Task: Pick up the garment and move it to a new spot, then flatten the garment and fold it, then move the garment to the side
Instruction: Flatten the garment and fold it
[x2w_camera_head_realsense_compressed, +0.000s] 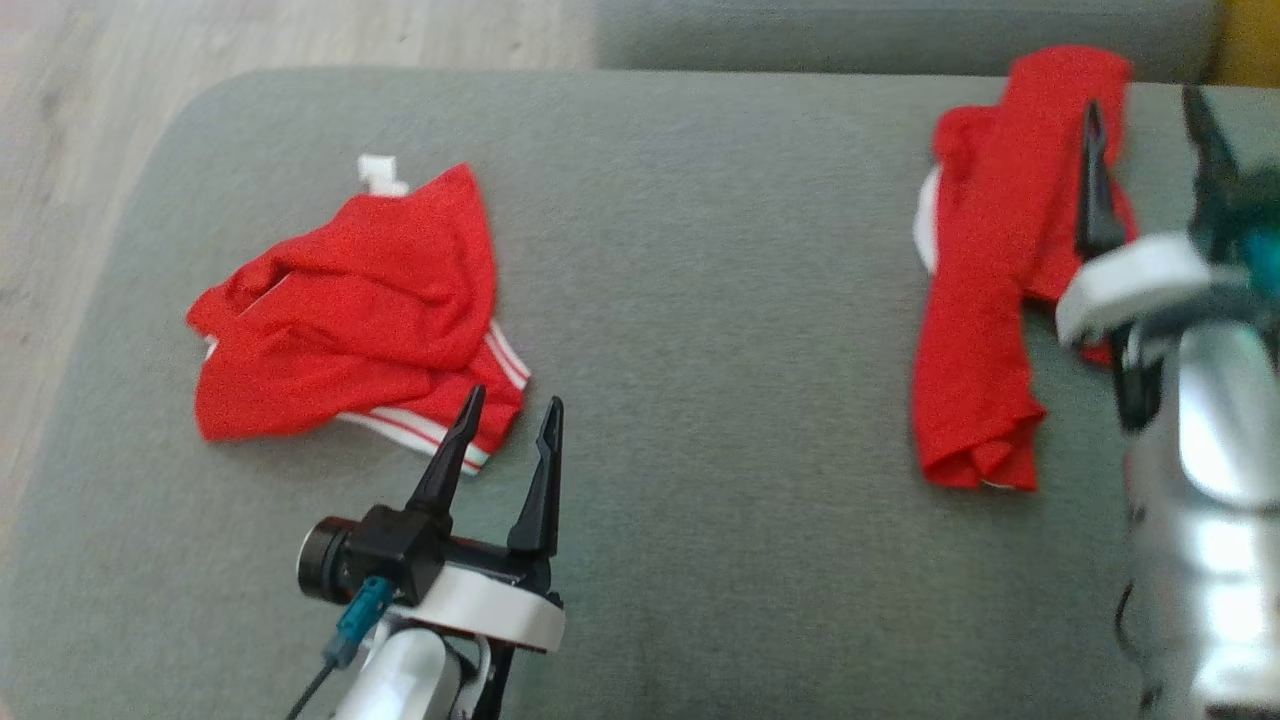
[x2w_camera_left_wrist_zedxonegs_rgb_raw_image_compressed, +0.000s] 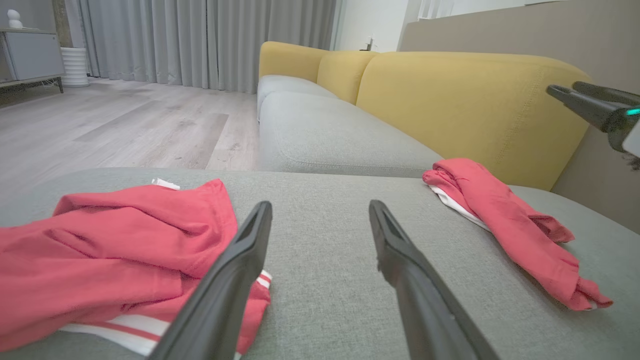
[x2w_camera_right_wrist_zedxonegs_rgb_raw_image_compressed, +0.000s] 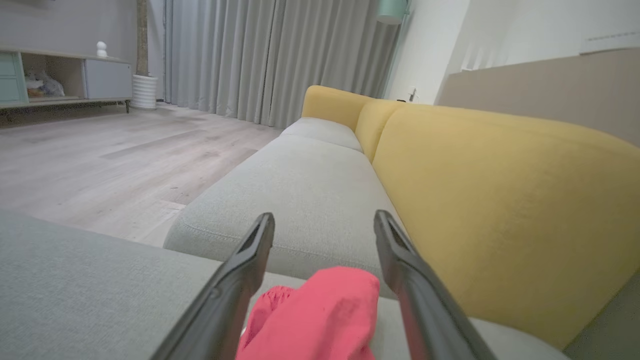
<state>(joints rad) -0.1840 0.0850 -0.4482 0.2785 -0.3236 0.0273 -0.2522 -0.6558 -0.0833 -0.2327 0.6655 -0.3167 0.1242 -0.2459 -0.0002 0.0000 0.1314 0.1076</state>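
Two red garments lie on the grey sofa seat (x2w_camera_head_realsense_compressed: 700, 300). A crumpled one with white stripes (x2w_camera_head_realsense_compressed: 350, 310) (x2w_camera_left_wrist_zedxonegs_rgb_raw_image_compressed: 110, 250) sits at the left. A long bunched one (x2w_camera_head_realsense_compressed: 985, 300) (x2w_camera_left_wrist_zedxonegs_rgb_raw_image_compressed: 505, 215) (x2w_camera_right_wrist_zedxonegs_rgb_raw_image_compressed: 320, 315) lies at the right, near the yellow backrest. My left gripper (x2w_camera_head_realsense_compressed: 512, 402) (x2w_camera_left_wrist_zedxonegs_rgb_raw_image_compressed: 320, 206) is open just in front of the striped garment's near corner, holding nothing. My right gripper (x2w_camera_head_realsense_compressed: 1143, 105) (x2w_camera_left_wrist_zedxonegs_rgb_raw_image_compressed: 562, 88) (x2w_camera_right_wrist_zedxonegs_rgb_raw_image_compressed: 325, 217) hovers open above the far end of the long garment, and the cloth lies loose below its fingers.
The yellow backrest (x2w_camera_left_wrist_zedxonegs_rgb_raw_image_compressed: 465, 100) (x2w_camera_right_wrist_zedxonegs_rgb_raw_image_compressed: 500, 200) runs along the right side. A second grey seat cushion (x2w_camera_right_wrist_zedxonegs_rgb_raw_image_compressed: 300, 190) continues beyond this one. Wooden floor (x2w_camera_head_realsense_compressed: 100, 100) lies past the seat's left edge. A cabinet (x2w_camera_right_wrist_zedxonegs_rgb_raw_image_compressed: 75, 80) and curtains (x2w_camera_left_wrist_zedxonegs_rgb_raw_image_compressed: 200, 40) stand far off.
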